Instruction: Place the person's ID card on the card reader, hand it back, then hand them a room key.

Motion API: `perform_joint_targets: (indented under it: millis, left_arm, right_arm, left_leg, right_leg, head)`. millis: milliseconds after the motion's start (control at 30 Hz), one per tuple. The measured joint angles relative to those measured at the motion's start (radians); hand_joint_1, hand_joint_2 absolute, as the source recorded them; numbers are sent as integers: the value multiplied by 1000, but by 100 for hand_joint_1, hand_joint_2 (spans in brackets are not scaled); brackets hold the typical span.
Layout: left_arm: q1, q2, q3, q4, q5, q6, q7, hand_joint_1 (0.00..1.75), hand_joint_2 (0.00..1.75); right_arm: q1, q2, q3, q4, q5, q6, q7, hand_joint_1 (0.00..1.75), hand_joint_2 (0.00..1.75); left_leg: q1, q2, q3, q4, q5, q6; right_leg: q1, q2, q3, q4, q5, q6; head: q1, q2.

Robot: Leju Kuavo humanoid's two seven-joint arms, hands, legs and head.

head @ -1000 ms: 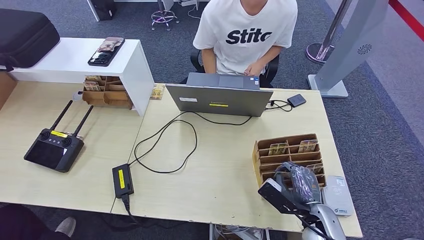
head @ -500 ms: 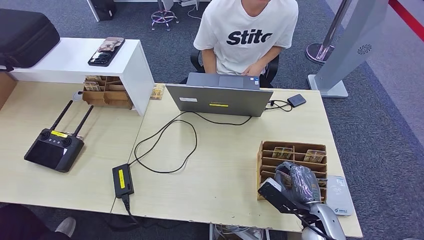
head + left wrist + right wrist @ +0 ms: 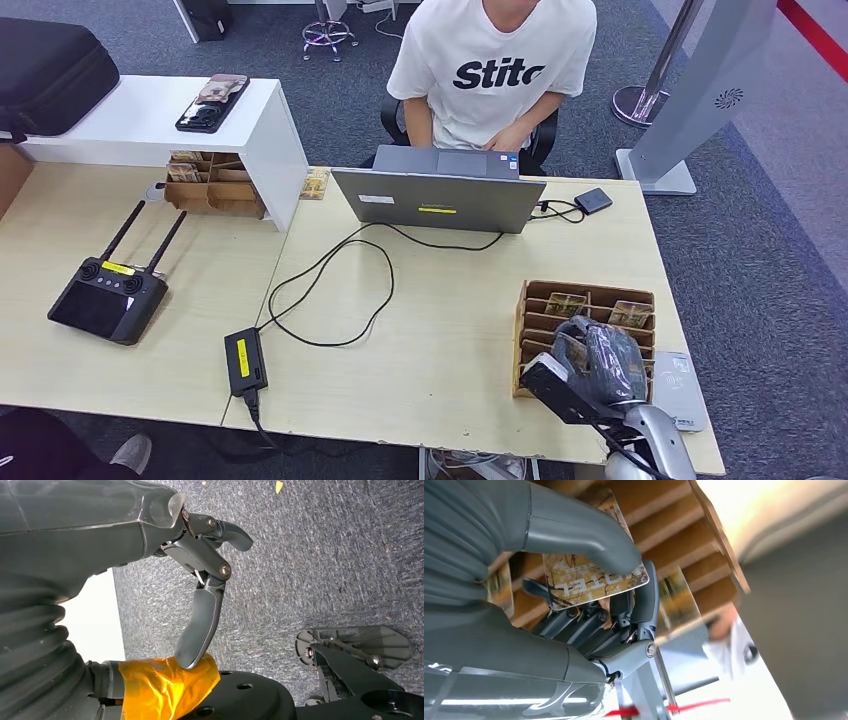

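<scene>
My right hand (image 3: 600, 362) is over the near end of the wooden card rack (image 3: 590, 298) at the table's right front. In the right wrist view that hand (image 3: 589, 625) pinches a tree-patterned room key card (image 3: 591, 580) between thumb and fingers, close against the rack's slots (image 3: 674, 535). More patterned cards stand in the far slots (image 3: 565, 303). The white card reader (image 3: 678, 385) lies flat just right of the rack. The person (image 3: 495, 60) in a white T-shirt sits across the table behind a laptop. My left hand (image 3: 200, 570) hangs over the carpet, holding nothing, with its fingers apart.
A grey laptop (image 3: 440, 200) stands at the far middle of the table, with a black cable (image 3: 330, 290) looping to a power brick (image 3: 245, 360). A black remote controller (image 3: 108, 298) lies at the left. A white shelf (image 3: 165, 120) carries a phone.
The card rack has slid to the right and turned square to the table edge under my right hand. The hand has shifted slightly right with it.
</scene>
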Motion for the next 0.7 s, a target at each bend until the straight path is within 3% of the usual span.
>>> perform_joint_targets:
  millis: [367, 700]
  left_arm:
    - [0, 0, 0, 0, -4, -5, -2, 0, 175]
    - [0, 0, 0, 0, -25, -14, -5, 0, 175]
  right_arm:
    - [-39, 0, 22, -273, 9, -6, 1, 175, 175]
    - [-159, -7, 41, -366, 39, -2, 16, 175, 175]
  left_leg:
    - [0, 0, 0, 0, 0, 0]
    - [0, 0, 0, 0, 0, 0]
  right_leg:
    - [0, 0, 0, 0, 0, 0]
    - [0, 0, 0, 0, 0, 0]
  head:
    - [0, 0]
    - [0, 0]
